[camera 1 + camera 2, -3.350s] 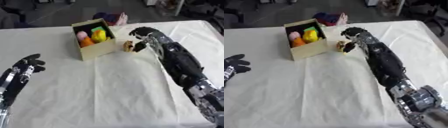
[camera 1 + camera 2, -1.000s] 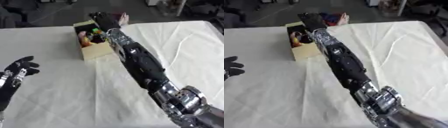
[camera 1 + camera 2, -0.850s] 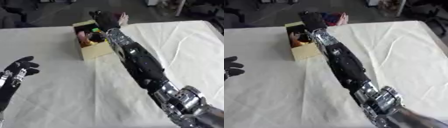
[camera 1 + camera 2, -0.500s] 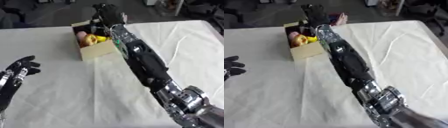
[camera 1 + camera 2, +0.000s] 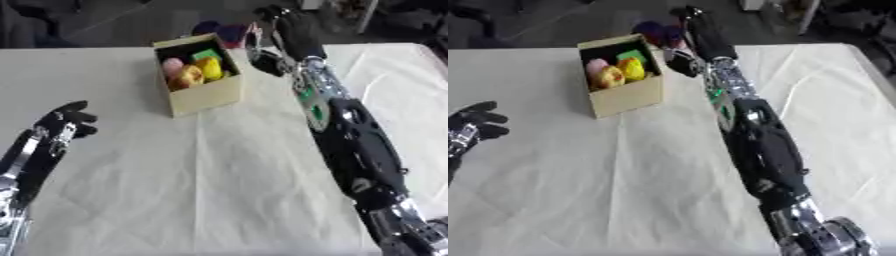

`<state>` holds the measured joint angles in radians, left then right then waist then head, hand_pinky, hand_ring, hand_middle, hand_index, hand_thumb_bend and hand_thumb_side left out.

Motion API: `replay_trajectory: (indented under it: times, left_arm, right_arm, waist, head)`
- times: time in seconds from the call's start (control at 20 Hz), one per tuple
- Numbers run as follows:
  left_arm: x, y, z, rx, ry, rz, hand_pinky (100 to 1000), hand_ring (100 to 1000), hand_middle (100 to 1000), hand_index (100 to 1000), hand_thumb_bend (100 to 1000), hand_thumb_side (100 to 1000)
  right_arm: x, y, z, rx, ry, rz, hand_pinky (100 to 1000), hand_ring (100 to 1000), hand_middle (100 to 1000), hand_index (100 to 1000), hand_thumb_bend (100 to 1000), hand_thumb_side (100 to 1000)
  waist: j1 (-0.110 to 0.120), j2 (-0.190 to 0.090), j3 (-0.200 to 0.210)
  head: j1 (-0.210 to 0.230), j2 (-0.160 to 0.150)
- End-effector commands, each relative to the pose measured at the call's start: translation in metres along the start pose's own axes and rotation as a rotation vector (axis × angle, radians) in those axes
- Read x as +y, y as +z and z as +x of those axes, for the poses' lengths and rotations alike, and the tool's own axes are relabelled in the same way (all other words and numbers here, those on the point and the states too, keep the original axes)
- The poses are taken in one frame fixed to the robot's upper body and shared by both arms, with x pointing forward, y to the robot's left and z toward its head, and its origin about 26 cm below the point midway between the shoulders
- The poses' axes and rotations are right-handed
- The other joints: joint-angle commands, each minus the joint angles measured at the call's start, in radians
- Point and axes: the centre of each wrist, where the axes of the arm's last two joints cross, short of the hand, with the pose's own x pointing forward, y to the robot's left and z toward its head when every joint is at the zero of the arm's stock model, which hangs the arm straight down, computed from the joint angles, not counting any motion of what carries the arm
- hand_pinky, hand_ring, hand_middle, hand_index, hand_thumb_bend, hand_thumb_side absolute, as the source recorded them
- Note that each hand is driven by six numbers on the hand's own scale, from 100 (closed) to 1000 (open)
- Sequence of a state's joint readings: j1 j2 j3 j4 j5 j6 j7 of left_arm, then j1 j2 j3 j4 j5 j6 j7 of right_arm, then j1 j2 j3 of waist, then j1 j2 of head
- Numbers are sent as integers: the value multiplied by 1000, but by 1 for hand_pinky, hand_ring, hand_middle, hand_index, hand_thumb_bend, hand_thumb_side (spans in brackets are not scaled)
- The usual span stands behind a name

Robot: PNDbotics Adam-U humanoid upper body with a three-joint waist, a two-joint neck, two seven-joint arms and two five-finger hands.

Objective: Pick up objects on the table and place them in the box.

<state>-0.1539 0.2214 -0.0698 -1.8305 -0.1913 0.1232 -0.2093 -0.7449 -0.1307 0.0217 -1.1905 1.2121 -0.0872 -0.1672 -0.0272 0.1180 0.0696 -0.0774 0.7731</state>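
An open cardboard box stands on the white-clothed table at the back, left of centre. Inside lie several colourful items: a pink one, a yellow one, a green one. My right arm stretches from the lower right up to the table's far edge, where my right hand hovers just right of the box, open and holding nothing. My left hand hovers open near the left edge, fingers up, far from the box.
Purple and pink things lie behind the box at the table's far edge. Dark floor and furniture lie beyond the table. The cloth shows a fold line down its middle.
My right hand carried a small item from beside the box over its opening, then drew away to the box's right, holding nothing. The left hand has barely moved.
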Motion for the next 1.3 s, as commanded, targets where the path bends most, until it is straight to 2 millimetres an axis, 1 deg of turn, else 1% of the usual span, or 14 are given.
replay_trajectory:
  times: [0.05,0.1,0.15,0.25,0.3,0.4,0.6,0.9,0.95,1.1,1.3]
  left_arm:
    - [10,1,3,-11,-38,30,829,717,705,899,100,859]
    - [9,2,1,-7,-38,35,828,716,703,892,100,858]
    - [9,2,0,-1,-36,40,827,715,702,889,100,859]
    - [8,2,-1,1,-37,42,827,716,702,884,100,856]
    - [8,2,0,-2,-40,39,828,716,703,881,100,854]
    - [8,2,-1,-2,-46,40,827,714,699,874,100,854]
    - [8,3,-3,2,-43,44,828,713,699,872,100,851]
    - [7,4,-5,10,-20,47,827,710,694,867,100,852]
    - [7,4,-5,10,-15,47,827,709,693,866,100,852]
    - [6,4,-6,14,-5,46,827,709,691,862,100,847]
    - [6,4,-7,16,4,51,826,704,686,859,100,842]
  right_arm:
    - [-9,42,-18,-18,-140,-70,800,609,634,776,100,229]
    - [-9,66,-20,3,-271,-71,798,604,628,768,100,220]
    - [-12,83,-22,30,-415,-70,798,604,628,768,100,222]
    - [-21,107,-30,94,-683,-63,795,598,623,767,100,241]
    - [-23,117,-33,124,-773,-62,792,594,618,769,100,259]
    - [-25,134,-37,183,-883,-73,790,585,608,777,100,278]
    - [-21,155,-38,259,-957,-87,786,576,597,776,100,367]
    - [-17,168,-39,306,-965,-84,780,561,571,740,100,397]
    - [-17,169,-39,309,-967,-83,780,560,569,734,100,397]
    - [-15,171,-37,318,-976,-80,777,554,559,713,100,303]
    - [-13,172,-34,321,-1003,-82,777,553,557,725,100,286]
  waist:
    - [-17,-2,-1]
    - [-20,-3,0]
    - [-22,-3,0]
    - [-23,0,-5]
    - [-22,2,-7]
    - [-22,6,-7]
    - [-20,12,-10]
    - [-17,13,-9]
    - [-16,14,-9]
    - [-13,14,-12]
    - [-10,13,-12]
  head:
    - [34,-3]
    - [41,-3]
    - [50,-3]
    - [66,-3]
    - [70,-3]
    - [73,-3]
    - [78,-3]
    - [88,-3]
    - [89,-3]
    - [88,-3]
    - [89,-3]
